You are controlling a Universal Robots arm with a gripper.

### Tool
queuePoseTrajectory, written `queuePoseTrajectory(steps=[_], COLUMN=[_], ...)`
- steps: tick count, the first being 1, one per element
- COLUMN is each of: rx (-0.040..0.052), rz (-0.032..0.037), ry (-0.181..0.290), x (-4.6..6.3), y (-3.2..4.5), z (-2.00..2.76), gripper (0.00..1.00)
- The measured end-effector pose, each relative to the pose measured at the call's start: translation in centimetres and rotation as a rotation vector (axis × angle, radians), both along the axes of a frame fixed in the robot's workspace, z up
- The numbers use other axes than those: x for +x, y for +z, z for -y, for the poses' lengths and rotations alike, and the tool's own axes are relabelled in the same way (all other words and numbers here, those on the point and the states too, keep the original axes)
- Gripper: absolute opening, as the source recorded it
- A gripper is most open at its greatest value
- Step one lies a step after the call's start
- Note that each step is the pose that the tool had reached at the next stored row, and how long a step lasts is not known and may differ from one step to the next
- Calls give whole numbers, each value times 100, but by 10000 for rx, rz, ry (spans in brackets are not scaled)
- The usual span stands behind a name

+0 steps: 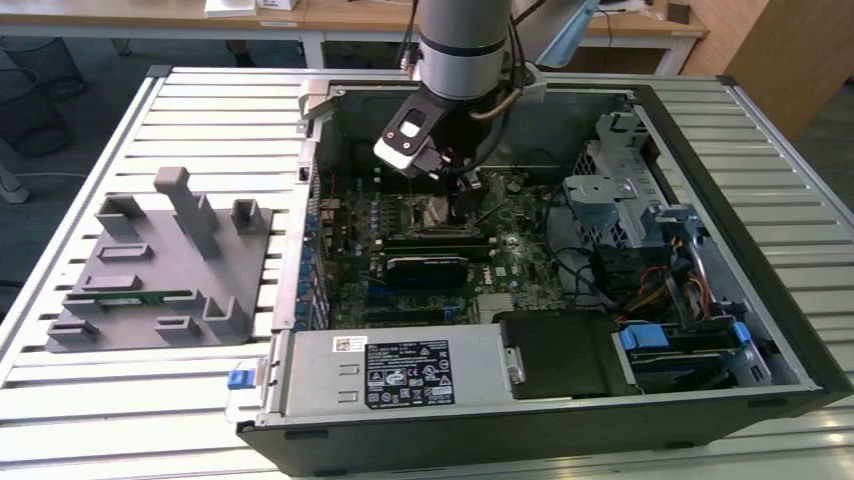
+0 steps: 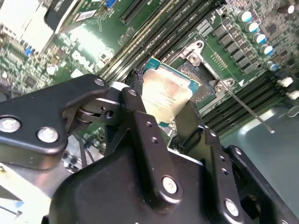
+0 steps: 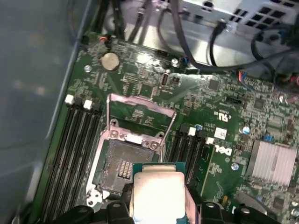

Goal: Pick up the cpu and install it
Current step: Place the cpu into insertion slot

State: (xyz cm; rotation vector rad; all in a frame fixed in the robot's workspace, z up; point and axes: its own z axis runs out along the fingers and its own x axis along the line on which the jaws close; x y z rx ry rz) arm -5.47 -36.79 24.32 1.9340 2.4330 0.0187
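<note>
Pincer (image 2: 163, 111) clenched on cpu (image 2: 166, 91), silver top facing away from board (image 3: 140, 84), near open socket (image 3: 122, 164).

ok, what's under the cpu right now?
The open socket, lid raised, on the board. The cpu, held in the gripper, covers one corner of the socket, so what lies under that corner can't be seen.

Between the matt black fingers (image 2: 140, 126) we see the cpu (image 2: 166, 94), its metal top smooth and glossy. Just beyond the fingers, the socket (image 3: 120, 162) looks dull and dark inside a shiny metal frame.
</note>
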Motion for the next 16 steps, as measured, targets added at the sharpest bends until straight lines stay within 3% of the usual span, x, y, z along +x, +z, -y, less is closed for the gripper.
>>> queuePoseTrajectory(steps=[7, 13, 16], rx=[-1, -2, 2], rz=[0, -1, 0], ry=[-1370, -1459, -1639], x=[-3, -6, -6], y=[-83, -116, -152], z=[-4, -129, -160], gripper=[53, 53, 53])
